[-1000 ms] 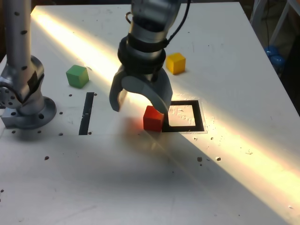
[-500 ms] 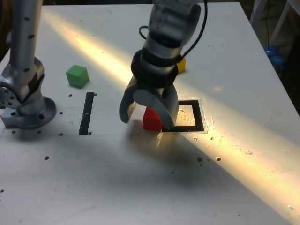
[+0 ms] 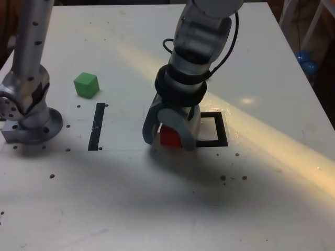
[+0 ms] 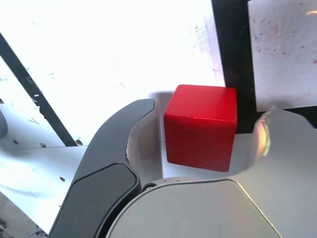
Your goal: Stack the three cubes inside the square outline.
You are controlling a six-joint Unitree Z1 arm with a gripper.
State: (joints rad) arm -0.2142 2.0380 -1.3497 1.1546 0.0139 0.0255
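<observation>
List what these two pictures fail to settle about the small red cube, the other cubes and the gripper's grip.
- Small yellow cube: in neither view; where it stood, the arm now blocks the exterior view.
- Small red cube: the grey gripper covers its sides in the exterior view, so contact is unclear.
- Grip: the wrist view shows a slim gap at one finger; the other side is glared.
- Black square outline: left side hidden by the gripper; cut off by the frame edge in the wrist view.

The red cube (image 4: 200, 127) looked smooth and slightly glossy, like painted wood or plastic, and the green cube (image 3: 86, 84) on the table's left had a flatter, matt look. The gripper (image 3: 170, 137) showed smooth grey moulded plastic with a soft sheen. The white table (image 3: 157, 209) was matt, speckled and scuffed, and the square outline (image 3: 212, 129) looked like flat black tape.
</observation>
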